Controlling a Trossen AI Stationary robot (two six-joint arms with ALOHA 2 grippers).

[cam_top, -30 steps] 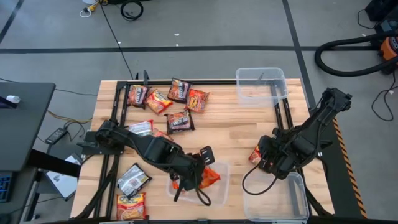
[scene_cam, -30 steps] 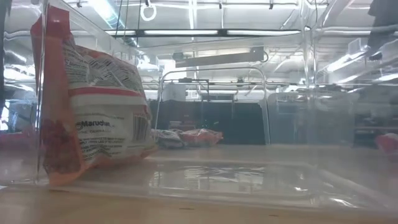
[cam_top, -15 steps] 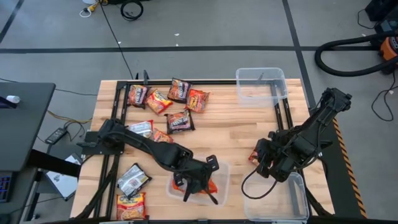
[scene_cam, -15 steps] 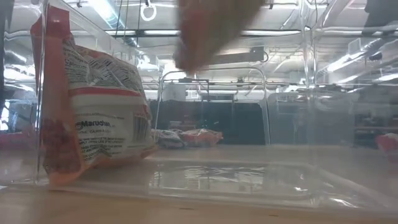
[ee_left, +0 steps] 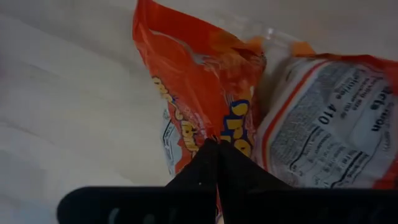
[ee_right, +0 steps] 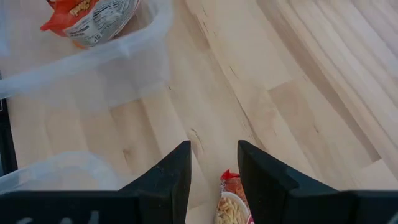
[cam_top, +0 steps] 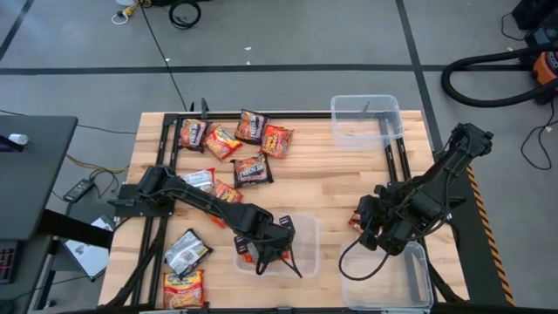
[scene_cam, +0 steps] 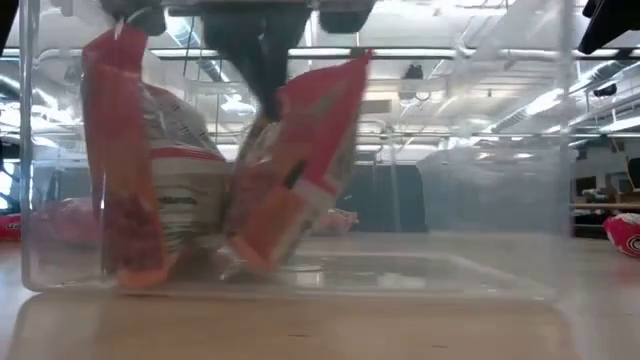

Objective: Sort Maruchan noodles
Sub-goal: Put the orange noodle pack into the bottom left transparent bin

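Left hand [ee_left: 217, 149] clamps an orange-red plastic noodle packet [ee_left: 205, 99] inside the clear rectangular plastic bin [cam_top: 307, 234] | I count one packet already binned | right hand [ee_right: 212, 165], fingers parted, hovers over red packet [ee_right: 231, 202] | most packets [cam_top: 235, 139] unsorted on tabletop [cam_top: 331, 174]

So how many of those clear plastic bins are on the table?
3 bins. One at the far right corner, one at the near right corner, and one at the near edge mid-table, where the left fingers hold an orange packet inside it. None seems hidden.
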